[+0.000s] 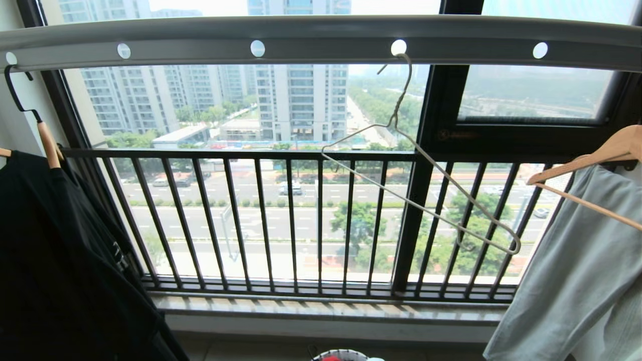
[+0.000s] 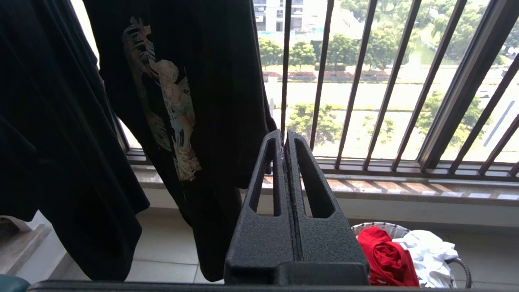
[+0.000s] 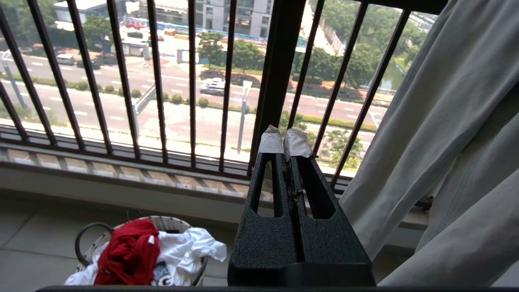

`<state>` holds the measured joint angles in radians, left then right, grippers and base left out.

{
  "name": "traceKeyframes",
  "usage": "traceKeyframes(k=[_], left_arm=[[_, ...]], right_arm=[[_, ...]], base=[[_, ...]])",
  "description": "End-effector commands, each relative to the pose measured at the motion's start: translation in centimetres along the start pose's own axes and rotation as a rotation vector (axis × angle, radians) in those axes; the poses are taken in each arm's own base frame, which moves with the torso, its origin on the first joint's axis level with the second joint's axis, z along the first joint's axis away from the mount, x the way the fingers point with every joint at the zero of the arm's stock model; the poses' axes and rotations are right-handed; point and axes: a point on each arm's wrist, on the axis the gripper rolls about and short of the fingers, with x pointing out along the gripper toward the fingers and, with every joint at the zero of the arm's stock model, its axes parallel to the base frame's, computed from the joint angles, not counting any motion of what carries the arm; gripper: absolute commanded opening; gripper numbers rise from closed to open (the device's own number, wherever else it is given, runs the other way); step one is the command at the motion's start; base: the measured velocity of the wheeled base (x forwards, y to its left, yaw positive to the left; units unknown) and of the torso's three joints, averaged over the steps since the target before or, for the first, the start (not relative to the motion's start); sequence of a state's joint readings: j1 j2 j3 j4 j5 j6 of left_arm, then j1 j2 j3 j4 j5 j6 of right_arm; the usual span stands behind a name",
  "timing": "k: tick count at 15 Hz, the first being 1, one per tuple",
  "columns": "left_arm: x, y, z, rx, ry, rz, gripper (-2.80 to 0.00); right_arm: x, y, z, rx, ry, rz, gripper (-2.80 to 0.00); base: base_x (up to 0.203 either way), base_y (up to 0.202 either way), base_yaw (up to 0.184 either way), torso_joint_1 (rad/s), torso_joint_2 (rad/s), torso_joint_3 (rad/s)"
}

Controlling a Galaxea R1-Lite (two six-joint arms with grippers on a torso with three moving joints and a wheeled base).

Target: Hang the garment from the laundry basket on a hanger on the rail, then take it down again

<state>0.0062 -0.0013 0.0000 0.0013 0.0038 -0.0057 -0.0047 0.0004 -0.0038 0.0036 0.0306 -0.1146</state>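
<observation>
Seeing the red garment (image 3: 129, 253) crumpled in the laundry basket (image 3: 87, 235) on the floor, at about 7 o'clock from the right claw (image 3: 284, 142) in its wrist view, beside a white T-shirt (image 3: 190, 245). Both claws pressed fully shut and empty, the left claw (image 2: 284, 140) near the black T-shirt (image 2: 182, 101); better to open one wide before going down, and to pinch only red cloth. Above, the bare wire hanger (image 1: 426, 170) tilted on the rail (image 1: 321, 37), free to swing when loaded.
</observation>
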Motion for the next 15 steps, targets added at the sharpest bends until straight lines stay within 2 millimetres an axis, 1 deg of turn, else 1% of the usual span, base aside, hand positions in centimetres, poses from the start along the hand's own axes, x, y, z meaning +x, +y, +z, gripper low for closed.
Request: traceKeyframes(k=[1,15], left_arm=[[0.01,0.00,0.00,0.000,0.002,0.001,-2.80],[0.01,0.00,0.00,0.000,0.002,0.002,-2.80]], right_arm=[[0.05,0.02,-0.20,0.006,0.012,0.005,-2.80],[0.05,0.04,-0.18,0.023,0.009,0.016,-2.80]], base=[[0.000,0.000,0.000,0.000,0.00,0.000],[0.000,0.000,0.000,0.000,0.00,0.000]])
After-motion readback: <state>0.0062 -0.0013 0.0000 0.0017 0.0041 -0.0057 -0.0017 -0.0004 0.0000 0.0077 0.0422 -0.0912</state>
